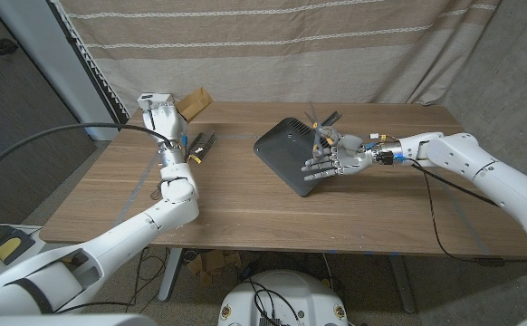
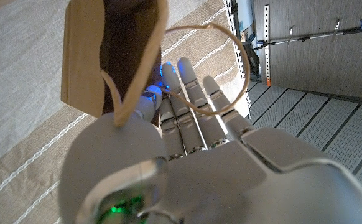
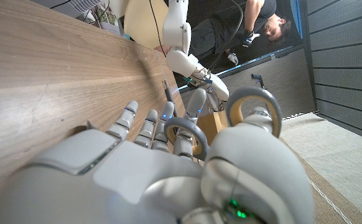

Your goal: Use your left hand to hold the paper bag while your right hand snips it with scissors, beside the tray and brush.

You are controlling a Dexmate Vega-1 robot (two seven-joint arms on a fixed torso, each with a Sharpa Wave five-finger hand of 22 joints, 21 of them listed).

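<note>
Brown paper bag (image 1: 191, 101) is gripped aloft by left hand (image 1: 161, 115).
Grey-handled scissors (image 1: 327, 136) are held by right hand (image 1: 329, 165) over dark grey plastic tray (image 1: 282, 149).

A robotics lab or test room: a wooden table (image 1: 245, 204) backed by a hung striped cloth (image 1: 273, 45), with cables (image 1: 28, 145) trailing.

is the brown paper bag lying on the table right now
No, the left hand holds the brown paper bag raised above the wooden table at its far left corner.
</note>
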